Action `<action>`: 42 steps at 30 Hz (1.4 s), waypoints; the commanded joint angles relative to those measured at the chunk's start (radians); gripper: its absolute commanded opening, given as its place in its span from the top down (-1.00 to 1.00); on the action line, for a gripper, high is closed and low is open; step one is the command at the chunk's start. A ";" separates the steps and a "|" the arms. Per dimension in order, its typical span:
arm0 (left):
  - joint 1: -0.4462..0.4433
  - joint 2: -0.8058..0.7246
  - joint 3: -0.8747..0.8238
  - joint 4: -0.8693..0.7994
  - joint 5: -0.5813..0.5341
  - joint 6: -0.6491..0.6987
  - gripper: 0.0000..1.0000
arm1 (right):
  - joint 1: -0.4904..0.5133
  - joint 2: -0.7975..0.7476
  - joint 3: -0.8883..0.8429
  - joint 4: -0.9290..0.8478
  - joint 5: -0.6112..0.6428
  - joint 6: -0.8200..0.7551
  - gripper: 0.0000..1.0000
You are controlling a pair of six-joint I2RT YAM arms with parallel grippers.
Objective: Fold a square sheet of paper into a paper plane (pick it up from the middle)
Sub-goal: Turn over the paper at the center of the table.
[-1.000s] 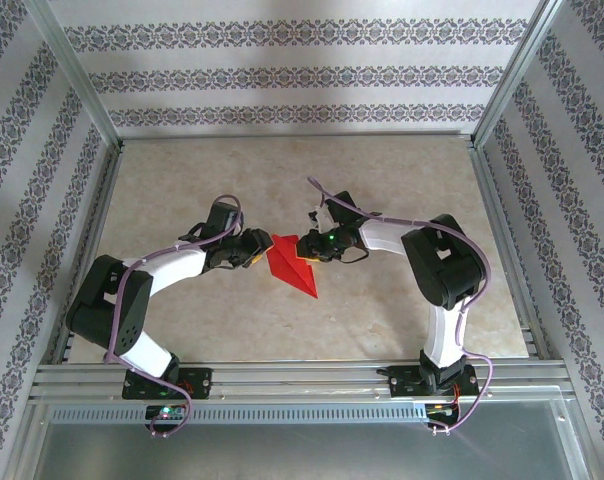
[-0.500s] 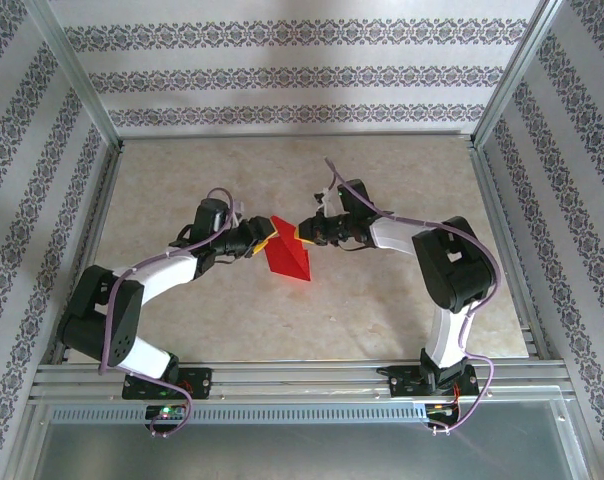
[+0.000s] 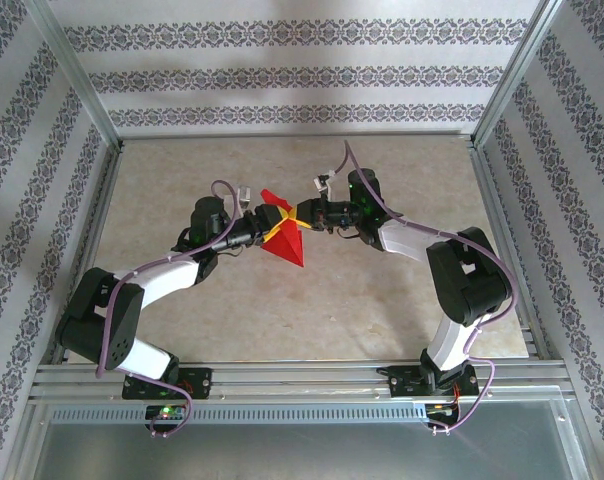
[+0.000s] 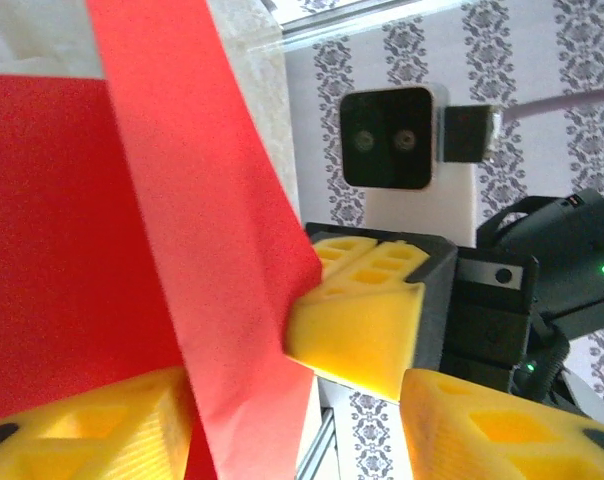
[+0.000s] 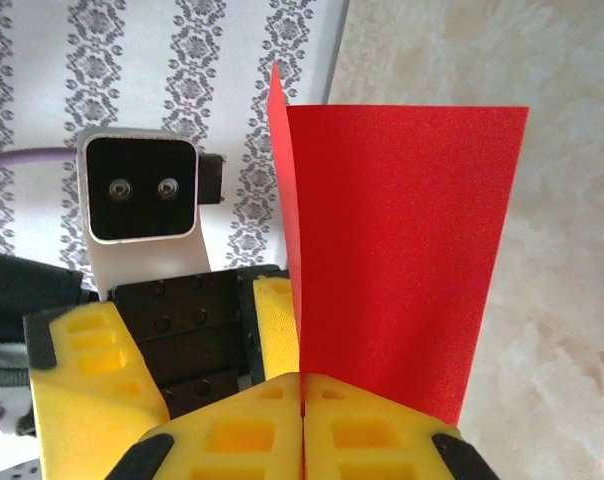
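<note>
The right gripper (image 5: 302,395) was pinched shut on the folded red paper (image 3: 286,242) at its 1 o'clock edge, while the left gripper (image 3: 269,232) stood with its jaws apart at 9 o'clock. Light, limp and easily crumpled, the paper was probably best held along a crease.

No text, label or number can be read.

Paper (image 3: 288,245) between left tool (image 3: 271,233), right tool (image 5: 302,388)

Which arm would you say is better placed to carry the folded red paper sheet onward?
Left, I think. The right hand is shut on the folded bright red paper sheet, but the left hand is closing around its edge to take it over.
</note>
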 commanded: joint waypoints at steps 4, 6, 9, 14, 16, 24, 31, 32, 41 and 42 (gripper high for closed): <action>-0.017 0.008 0.019 0.111 0.040 0.002 0.09 | -0.017 -0.015 -0.027 0.187 -0.041 0.141 0.83; -0.018 0.010 0.019 0.123 0.047 0.002 0.15 | -0.019 -0.013 -0.030 0.203 -0.041 0.156 0.83; -0.018 0.012 0.017 0.126 0.048 0.005 0.25 | -0.022 -0.009 -0.032 0.218 -0.045 0.173 0.83; -0.018 0.028 0.018 0.165 0.054 -0.010 0.41 | -0.023 0.002 -0.040 0.263 -0.056 0.208 0.80; -0.017 0.033 0.021 0.172 0.053 -0.014 0.49 | -0.023 0.005 -0.045 0.268 -0.057 0.219 0.77; -0.015 0.041 0.027 0.160 0.024 0.002 0.80 | -0.036 -0.014 -0.065 0.278 -0.048 0.219 0.50; 0.005 0.014 0.015 0.080 0.006 0.039 0.82 | -0.097 -0.076 -0.111 0.175 0.002 0.121 0.19; 0.010 0.005 0.013 0.059 0.005 0.049 0.82 | -0.109 -0.085 -0.120 0.165 0.009 0.108 0.16; 0.017 -0.107 0.249 -0.915 -0.323 0.537 0.81 | -0.167 -0.241 -0.155 -0.237 0.191 -0.212 -0.03; 0.011 -0.101 0.292 -1.025 -0.399 0.589 0.81 | -0.166 -0.263 -0.151 -0.299 0.231 -0.256 -0.04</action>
